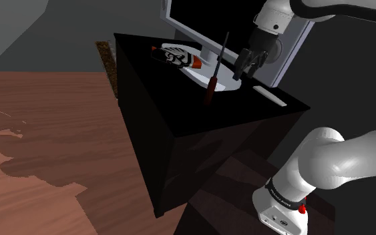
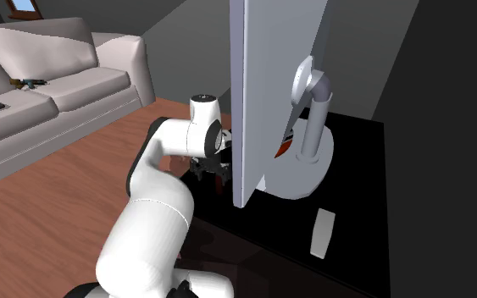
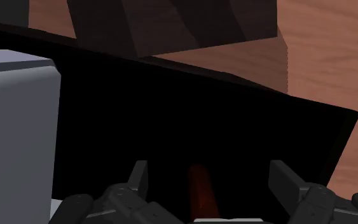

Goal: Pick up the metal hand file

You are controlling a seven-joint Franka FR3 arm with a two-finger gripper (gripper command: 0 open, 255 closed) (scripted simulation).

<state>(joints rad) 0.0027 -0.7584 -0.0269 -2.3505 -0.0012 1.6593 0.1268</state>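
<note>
The claw [image 3: 209,174] is seen open above a black cabinet [image 1: 151,133], with nothing gripped. On the cabinet's top a monitor [image 1: 200,20] is carried on a white base [image 1: 232,83]. A white, black and orange shoe [image 1: 176,57] is laid close by that base, toward the shoulder view's left. The hand file [image 1: 216,67] is found between the shoe and the claw. It is a thin dark blade with a dark red handle [image 1: 210,91]; the handle is turned toward the cabinet's near edge and the blade runs back across the base toward the screen. Whether it lies flat or leans cannot be told. A small white bar [image 1: 271,96] is set near the corner at the shoulder view's right.

Several failures can be judged possible. The handle is slender, so it could be squeezed out sideways if the closing is made off centre. The blade is crowded by the base and the screen, which might be struck by a finger during descent. If a grip is taken at the handle's end alone, the long blade may be left to swing down.

In the wrist view the fingers [image 3: 138,182] are spread well apart. The red handle is framed between them and, so far as can be seen, touched by neither.
</note>
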